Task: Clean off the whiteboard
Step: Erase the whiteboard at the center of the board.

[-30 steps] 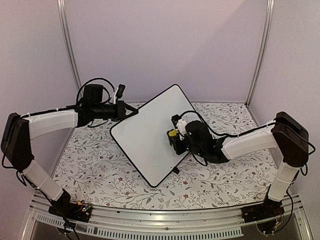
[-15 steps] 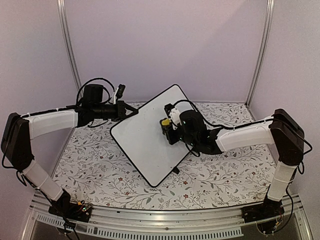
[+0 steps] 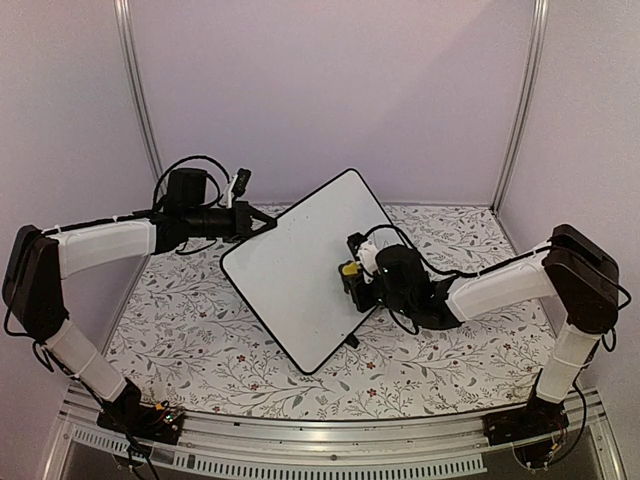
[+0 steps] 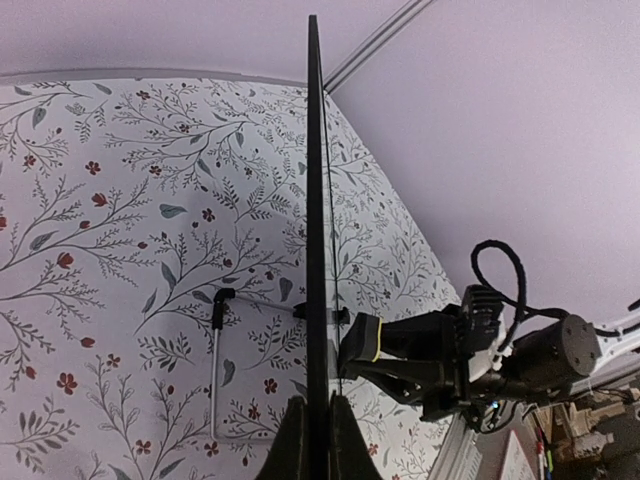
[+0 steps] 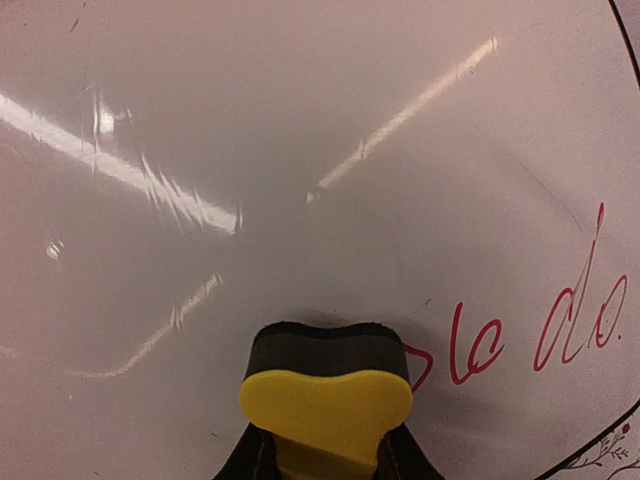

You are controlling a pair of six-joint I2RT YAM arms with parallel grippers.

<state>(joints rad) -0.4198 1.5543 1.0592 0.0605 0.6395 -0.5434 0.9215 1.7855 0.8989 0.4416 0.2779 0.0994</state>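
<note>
A whiteboard [image 3: 300, 285] stands tilted on the floral table [image 3: 200, 340], left fingers [image 4: 291, 445] pinching its edge. Right fingers [image 5: 252, 458] pinch a yellow eraser [image 5: 325, 395] against its mostly clean face; red handwriting [image 5: 560, 325] beside it is yet to be wiped.

A floral tablecloth [image 3: 200, 350] lies flat; plain lilac walls [image 3: 330, 90] and two metal posts [image 3: 138, 90] rise behind it.
</note>
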